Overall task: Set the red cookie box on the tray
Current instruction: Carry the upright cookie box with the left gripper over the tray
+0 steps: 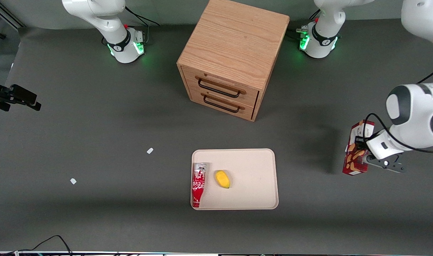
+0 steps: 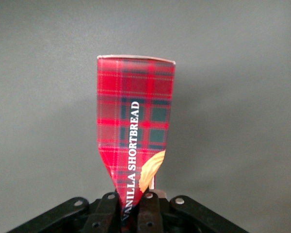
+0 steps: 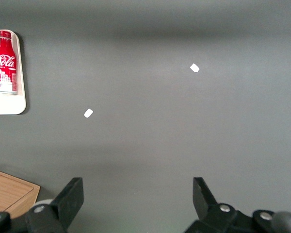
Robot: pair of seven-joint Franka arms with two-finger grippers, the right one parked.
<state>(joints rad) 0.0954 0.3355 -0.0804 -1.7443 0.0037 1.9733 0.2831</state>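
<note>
The jaws (image 2: pixel 130 206) are clamped on one end of the red cookie box (image 2: pixel 135 126), pinching the carton so that it tapers where they grip and its free end stands out from them. The box appears lifted above the bench (image 1: pixel 95 142), so the carry step seems in hand. The tray (image 1: pixel 255 170) lies well apart from the jaws, already holding a red bottle (image 1: pixel 198 185) and a yellow fruit (image 1: pixel 222 179); the next move calls for travel over its bare part before lowering.
</note>
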